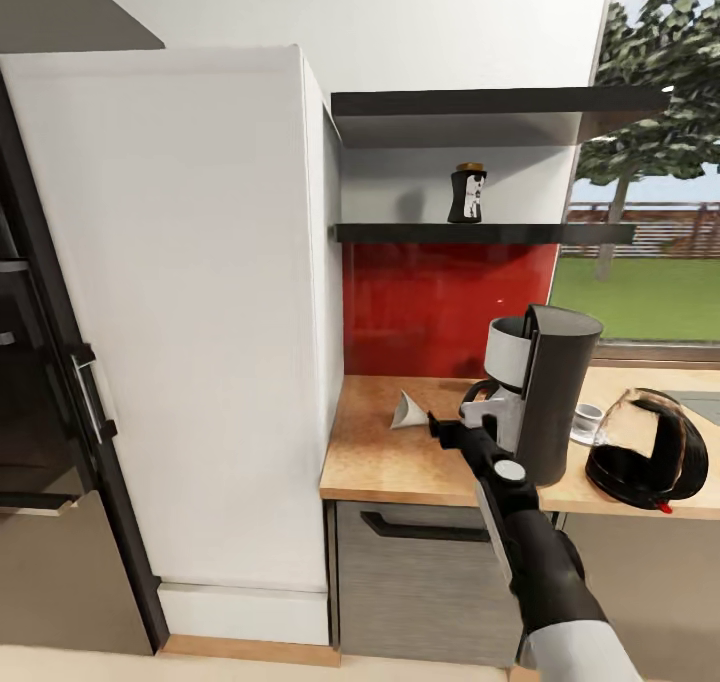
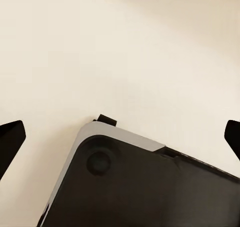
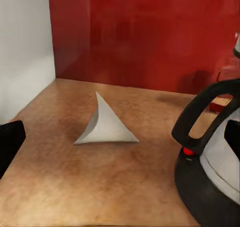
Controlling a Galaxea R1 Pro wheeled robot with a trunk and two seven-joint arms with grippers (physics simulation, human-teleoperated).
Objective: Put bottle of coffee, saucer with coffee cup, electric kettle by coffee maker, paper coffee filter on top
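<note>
The white paper coffee filter (image 1: 408,411) (image 3: 106,123) lies on its side on the wooden countertop (image 1: 385,457), left of the dark grey coffee maker (image 1: 553,392). My right gripper (image 1: 434,425) (image 3: 121,139) hovers open just in front of the filter, with nothing between its fingers. A white electric kettle (image 1: 497,409) (image 3: 212,162) with a black handle stands against the coffee maker's left side. The dark bottle of coffee (image 1: 467,193) stands on the lower black shelf. A white cup (image 1: 588,422) sits behind the coffee maker to its right. My left gripper (image 2: 120,137) is open over pale floor.
A tall white cabinet (image 1: 180,312) walls the counter's left end. A dark rounded glass jug (image 1: 645,449) leans at the counter's right. Behind the counter there is a red backsplash (image 1: 440,307), and under it a grey drawer (image 1: 420,562). The robot's dark base (image 2: 130,187) shows below my left gripper.
</note>
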